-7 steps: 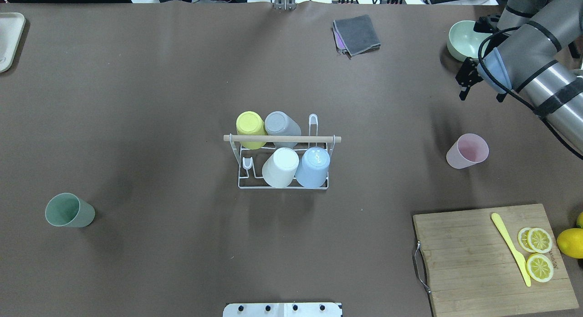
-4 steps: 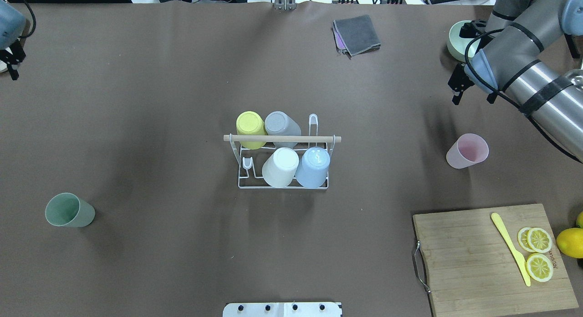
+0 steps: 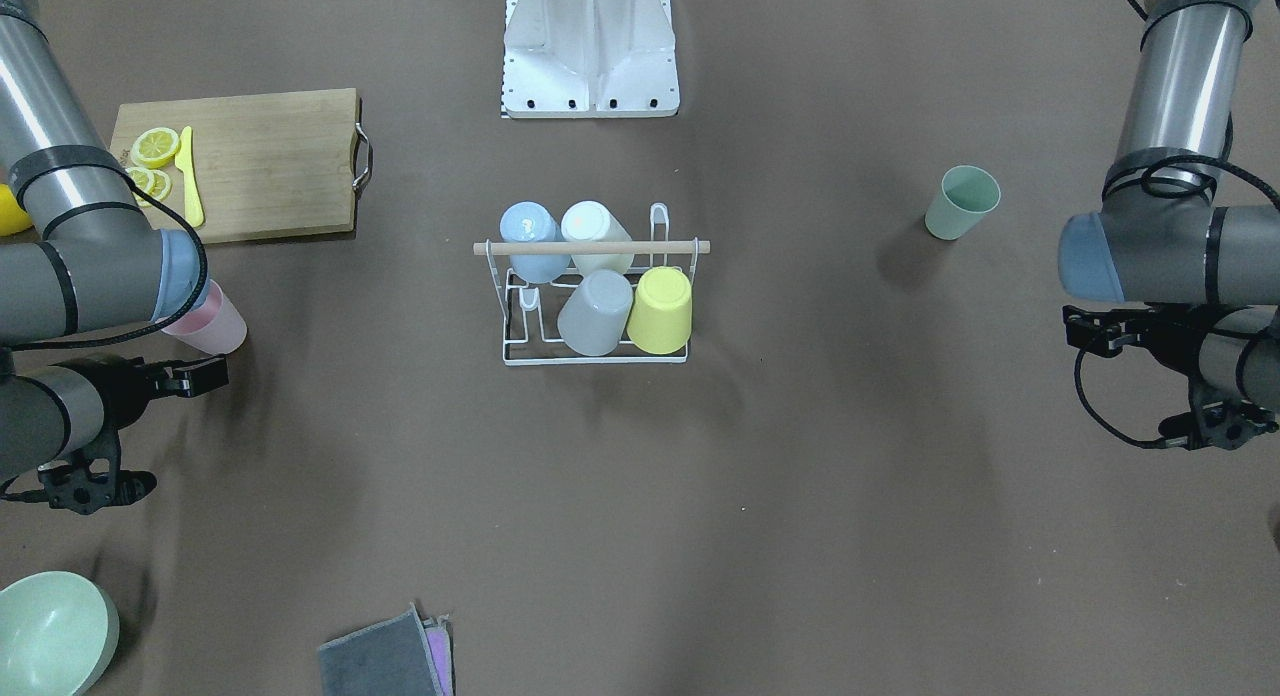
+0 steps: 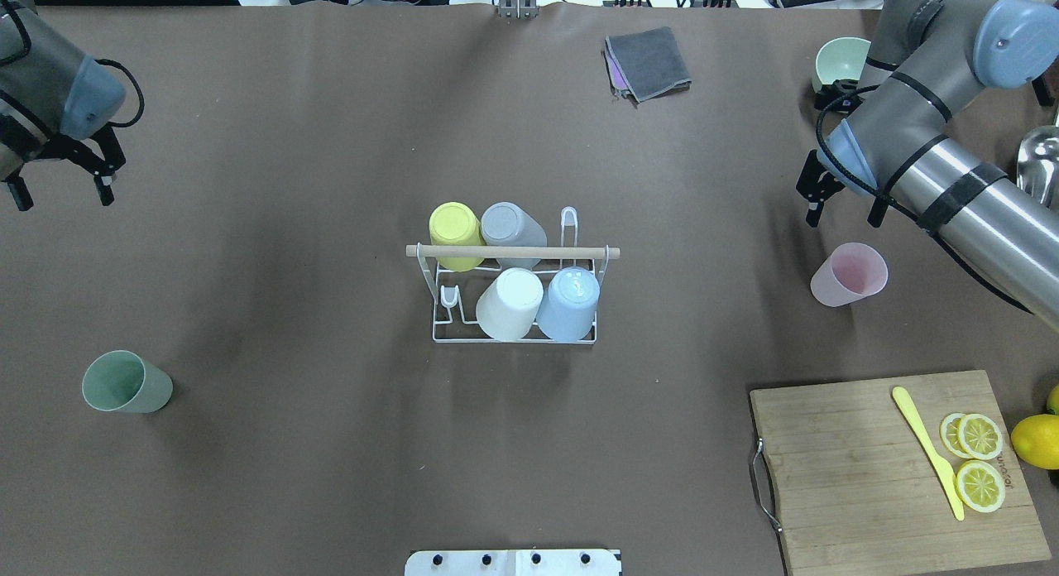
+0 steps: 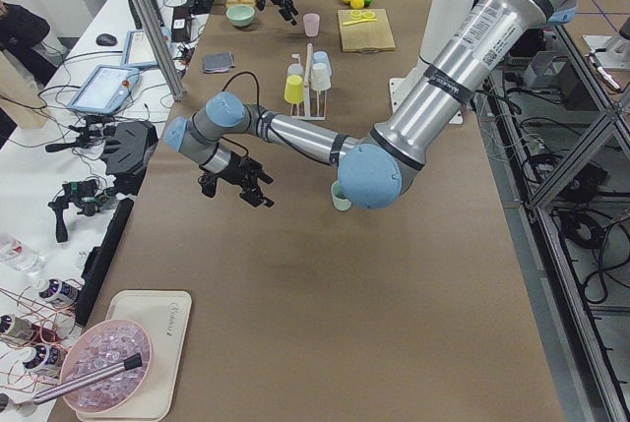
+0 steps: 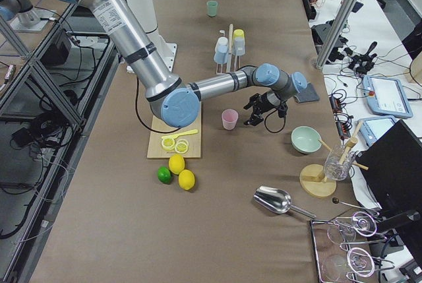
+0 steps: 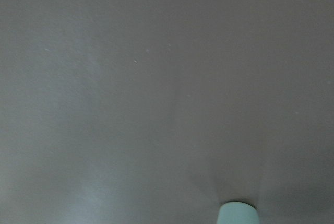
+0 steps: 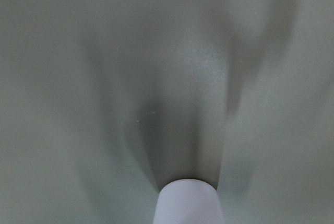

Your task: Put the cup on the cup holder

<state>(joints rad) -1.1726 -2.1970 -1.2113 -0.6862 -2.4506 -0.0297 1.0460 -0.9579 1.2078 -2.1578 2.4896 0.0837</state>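
**Figure: The reach to the pink cup, with both hands empty and the right hand nearer**

My right gripper (image 4: 841,205) hangs above the brown table (image 4: 331,146) with its two black fingers spread apart and nothing between them. The pale pink plastic cup (image 4: 848,276) stands upright, mouth up, near this gripper on the side toward my base; the two do not touch. In the right wrist view the cup's foot shows at the bottom centre, so I judge that it lies in line with the gap between my fingers. Its long axis is vertical, so a grasp across the wall from the side looks fitting.

My left gripper (image 4: 59,189) is likewise spread and empty, at the far left of the table. The sage-green plastic cup (image 4: 126,382) stands upright well apart from it, also toward my base. The right hand is thus the nearer to a loose cup.

The small white wire cup holder with a light wooden rod across its top (image 4: 529,252) stands at the table's middle, well apart from both hands. It bears four cups set mouth down: a yellow cup (image 4: 453,228), a grey cup (image 4: 509,226), a white cup (image 4: 510,303) and a blue cup (image 4: 571,301). Two prongs are free: the far-row prong (image 4: 568,220) at the pink cup's end and the near-row prong (image 4: 449,297) at the green cup's end.

I judge the step in hand to be the reach to the pink cup, which must then be turned mouth down over a free prong.
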